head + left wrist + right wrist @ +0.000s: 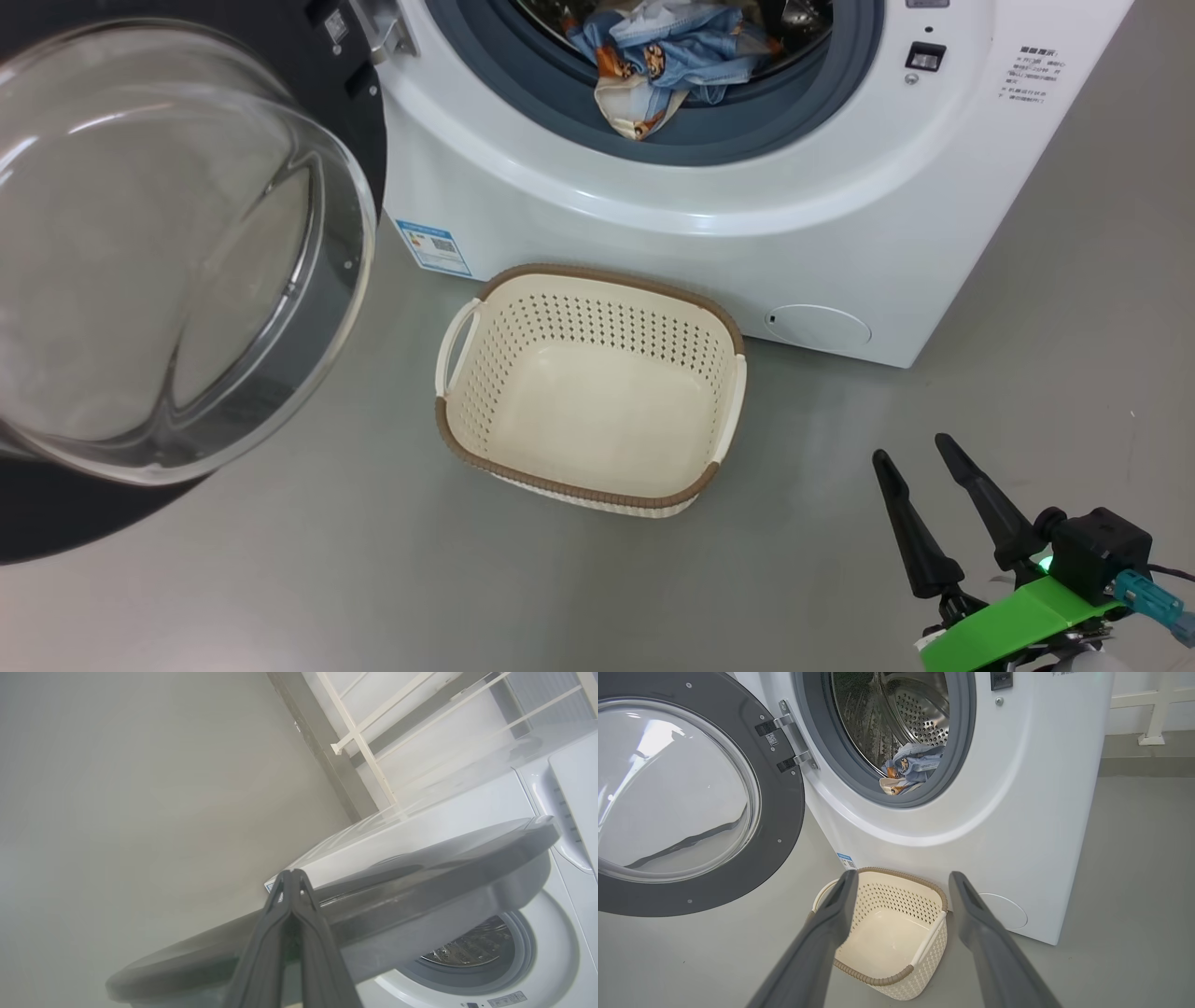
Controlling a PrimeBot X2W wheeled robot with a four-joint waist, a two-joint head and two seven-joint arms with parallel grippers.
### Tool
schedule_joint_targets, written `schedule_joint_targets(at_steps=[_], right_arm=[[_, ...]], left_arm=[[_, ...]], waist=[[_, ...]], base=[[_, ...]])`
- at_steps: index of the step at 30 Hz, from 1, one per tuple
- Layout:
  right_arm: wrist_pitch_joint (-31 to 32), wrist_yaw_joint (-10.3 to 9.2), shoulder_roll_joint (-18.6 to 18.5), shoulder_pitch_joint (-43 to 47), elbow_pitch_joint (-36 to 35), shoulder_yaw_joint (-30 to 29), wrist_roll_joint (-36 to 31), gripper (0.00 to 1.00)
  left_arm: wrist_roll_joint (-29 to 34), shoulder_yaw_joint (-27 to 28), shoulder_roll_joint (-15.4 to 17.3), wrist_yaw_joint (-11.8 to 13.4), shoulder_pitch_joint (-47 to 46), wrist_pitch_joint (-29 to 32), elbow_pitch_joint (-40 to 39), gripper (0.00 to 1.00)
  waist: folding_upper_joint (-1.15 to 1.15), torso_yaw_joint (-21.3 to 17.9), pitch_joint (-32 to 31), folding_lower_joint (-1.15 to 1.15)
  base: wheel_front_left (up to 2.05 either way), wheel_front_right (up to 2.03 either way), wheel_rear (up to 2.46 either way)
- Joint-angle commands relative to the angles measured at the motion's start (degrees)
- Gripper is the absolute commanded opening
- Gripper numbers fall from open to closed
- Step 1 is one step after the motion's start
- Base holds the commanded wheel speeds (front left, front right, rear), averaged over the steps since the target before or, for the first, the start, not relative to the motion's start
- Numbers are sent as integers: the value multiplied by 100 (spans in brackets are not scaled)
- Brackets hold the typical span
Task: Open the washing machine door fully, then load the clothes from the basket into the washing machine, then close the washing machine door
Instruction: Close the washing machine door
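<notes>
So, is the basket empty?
Empty. The basket has a bare cream bottom with nothing in it, and the clothes lie inside the washer.

This looks like a laundry corner in a plain indoor room, maybe more a test room than a home; I cannot tell for sure. A big white front-loading washing machine [1045, 812] stands free on a smooth bare grey floor [1134, 868] and carries a small blue label sticker [432, 246] on its lower front. A small cream perforated plastic basket [579, 327] sits on the floor just before it, and light blue and orange garments [667, 56] lie in the perforated steel drum [920, 714]. Behind is a white wall [1134, 683] with a grey band [1143, 765] at its foot and a white post [1157, 721].
</notes>
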Motion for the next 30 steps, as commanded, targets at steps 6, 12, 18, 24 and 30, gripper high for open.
schedule_joint_targets(at_steps=[6,12,18,24,30], right_arm=[[-28,9,-13,41,-130,113,-64,100],[-28,9,-49,122,-119,73,-60,100],[-28,9,-75,198,-109,67,-56,100],[-28,9,-90,235,-106,67,-89,100],[-28,9,-71,247,-101,37,-139,100]], left_arm=[[-151,-37,251,-18,219,544,-557,0],[-215,-125,274,-18,417,844,-960,0],[-372,-166,266,-18,591,1184,-1411,0],[-567,-152,178,-18,684,1451,-1917,0],[-706,-201,43,-18,727,1762,-2492,0]], waist=[[0,35,-137,0],[0,46,-302,0],[0,37,-439,0],[0,-8,-506,0],[0,-133,-545,0]], base=[[0,0,0],[0,0,0],[0,0,0],[0,0,0],[0,0,0]])
